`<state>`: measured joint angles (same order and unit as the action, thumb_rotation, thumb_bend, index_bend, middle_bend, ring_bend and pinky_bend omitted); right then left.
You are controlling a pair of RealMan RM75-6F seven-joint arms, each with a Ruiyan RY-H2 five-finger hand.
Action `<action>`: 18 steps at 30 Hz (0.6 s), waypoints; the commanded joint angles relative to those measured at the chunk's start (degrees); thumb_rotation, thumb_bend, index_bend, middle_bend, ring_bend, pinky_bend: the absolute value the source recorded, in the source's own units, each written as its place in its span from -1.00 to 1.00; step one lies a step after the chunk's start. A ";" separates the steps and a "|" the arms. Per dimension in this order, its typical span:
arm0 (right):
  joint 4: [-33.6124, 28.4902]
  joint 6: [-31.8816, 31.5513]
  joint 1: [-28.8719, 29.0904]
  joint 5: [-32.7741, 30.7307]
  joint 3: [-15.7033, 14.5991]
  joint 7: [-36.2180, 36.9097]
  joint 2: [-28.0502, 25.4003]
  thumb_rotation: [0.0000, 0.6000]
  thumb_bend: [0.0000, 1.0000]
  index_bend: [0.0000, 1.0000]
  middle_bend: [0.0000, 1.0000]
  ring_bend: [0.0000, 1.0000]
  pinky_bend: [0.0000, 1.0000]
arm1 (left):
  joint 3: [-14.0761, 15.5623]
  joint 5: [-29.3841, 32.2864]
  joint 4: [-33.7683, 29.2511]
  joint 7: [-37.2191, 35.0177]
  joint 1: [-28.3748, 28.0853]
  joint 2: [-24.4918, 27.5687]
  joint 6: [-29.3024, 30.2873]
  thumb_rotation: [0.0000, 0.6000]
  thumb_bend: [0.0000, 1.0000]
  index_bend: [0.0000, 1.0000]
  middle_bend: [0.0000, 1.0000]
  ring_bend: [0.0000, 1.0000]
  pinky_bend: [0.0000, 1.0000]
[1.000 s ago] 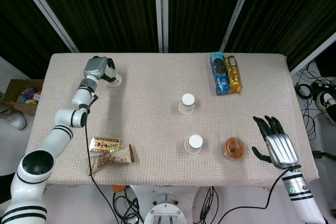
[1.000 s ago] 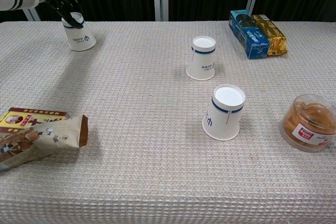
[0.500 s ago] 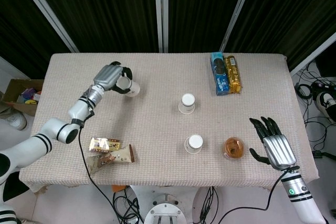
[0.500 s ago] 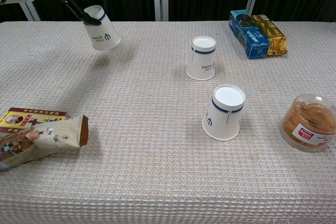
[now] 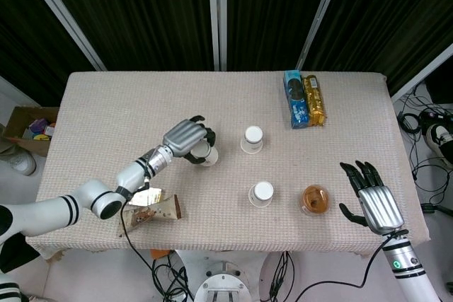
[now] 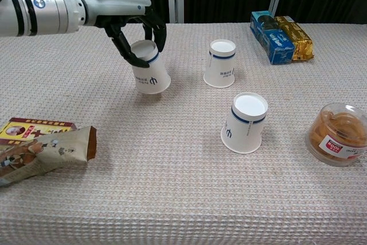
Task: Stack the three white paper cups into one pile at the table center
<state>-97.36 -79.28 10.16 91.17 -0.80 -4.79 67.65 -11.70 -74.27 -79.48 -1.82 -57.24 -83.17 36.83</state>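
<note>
My left hand (image 5: 186,139) (image 6: 137,31) grips a white paper cup (image 6: 150,74) (image 5: 208,154) upside down, lifted a little above the table and tilted, left of the table's middle. A second white cup (image 5: 252,139) (image 6: 221,63) stands upside down near the centre. The third cup (image 5: 261,194) (image 6: 246,122) stands upside down nearer the front edge. My right hand (image 5: 371,196) hovers open over the table near its front right corner, fingers spread, holding nothing; only the head view shows it.
A clear tub of orange snacks (image 5: 315,199) (image 6: 339,133) sits right of the front cup. Blue and gold biscuit packs (image 5: 304,98) (image 6: 280,36) lie at the back right. Snack packets (image 5: 150,205) (image 6: 41,148) lie at the front left. A cardboard box (image 5: 27,124) stands on the floor left.
My left hand has lifted the cup from the back left corner and carried it right and forward toward the table's middle. The right hand shifted only slightly.
</note>
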 commanded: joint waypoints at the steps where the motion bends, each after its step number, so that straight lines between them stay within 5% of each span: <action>1: 0.16 -0.15 -0.16 0.05 -0.07 0.15 0.01 1.00 -0.54 -1.00 -0.72 -1.00 -1.00 | 0.88 2.72 -0.48 5.52 -1.66 -2.20 -0.31 1.00 -0.50 -0.10 -0.04 -0.30 -0.72; 10: 0.33 0.25 0.07 0.34 0.07 0.36 0.04 1.00 -0.54 -1.00 -0.72 -1.00 -1.00 | 0.51 9.38 -3.31 10.45 -1.84 -2.68 1.62 1.00 -0.75 -0.56 -0.64 -0.72 -0.73; 18: -1.01 3.44 2.47 -0.14 1.22 0.58 -1.01 1.00 -0.54 -1.00 -0.72 -1.00 -1.00 | 0.83 8.62 -12.36 8.89 6.80 7.10 13.92 1.00 -0.76 -0.59 -0.66 -0.72 -0.73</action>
<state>-98.04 -76.86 11.82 91.36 -0.03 -4.56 66.87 -11.37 -65.00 -88.92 7.52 -53.92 -79.57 46.49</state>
